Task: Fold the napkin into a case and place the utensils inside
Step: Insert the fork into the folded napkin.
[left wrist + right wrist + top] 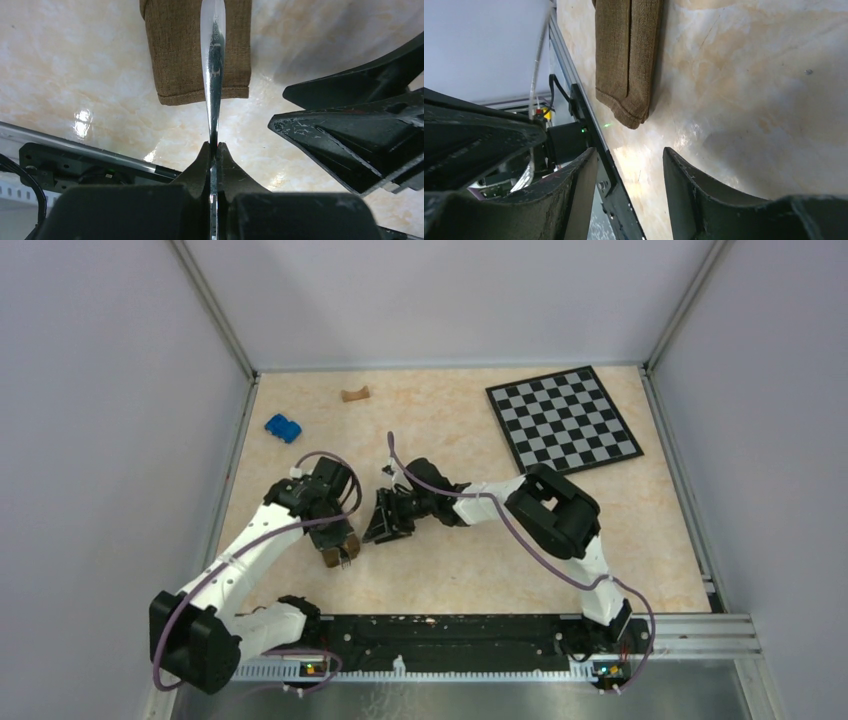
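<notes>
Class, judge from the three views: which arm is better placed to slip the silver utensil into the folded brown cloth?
The left arm: the left gripper is shut on the silver utensil, whose shaft reaches over the folded case. The right gripper stands open, empty, beside it.

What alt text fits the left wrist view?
The left gripper is shut on a silver utensil, whose shaft runs up across the end of the folded brown napkin on a marbled beige table. The right gripper reaches in from the right, fingers apart.
</notes>
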{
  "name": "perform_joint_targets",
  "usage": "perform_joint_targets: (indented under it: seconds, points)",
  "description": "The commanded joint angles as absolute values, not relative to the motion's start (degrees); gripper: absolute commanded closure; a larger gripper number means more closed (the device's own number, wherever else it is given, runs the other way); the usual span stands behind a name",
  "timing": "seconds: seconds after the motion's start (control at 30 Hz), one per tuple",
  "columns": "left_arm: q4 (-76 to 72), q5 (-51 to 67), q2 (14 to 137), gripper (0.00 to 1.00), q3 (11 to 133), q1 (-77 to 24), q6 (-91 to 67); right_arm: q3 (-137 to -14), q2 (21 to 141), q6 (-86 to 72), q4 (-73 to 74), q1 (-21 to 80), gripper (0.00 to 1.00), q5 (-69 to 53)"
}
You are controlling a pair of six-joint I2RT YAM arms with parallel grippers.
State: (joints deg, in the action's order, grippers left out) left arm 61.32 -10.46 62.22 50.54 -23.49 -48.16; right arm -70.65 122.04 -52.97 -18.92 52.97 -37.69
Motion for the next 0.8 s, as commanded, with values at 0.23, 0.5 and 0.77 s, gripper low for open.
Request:
perform_joint_targets:
  seconds: [0.23, 0.5, 0.77]
  points:
    - [62.80, -8.82, 66.75, 1.00, 47.17, -23.11, -50.85, -76.19, 126.27, -52.62, -19.91, 55.33, 0.50, -39.19]
    - [59.30, -10.70, 71.32, 1.00, 46.90, -21.42, -46.03, -77.15, 127.52, -52.39, -19.81, 55.85, 0.51, -39.63]
    - [55.54, -14.63, 75.90, 1.00, 48.97, -19.36, -42.07, -78.62, 128.45, -52.67, -19.51, 57.07, 0.50, -39.73]
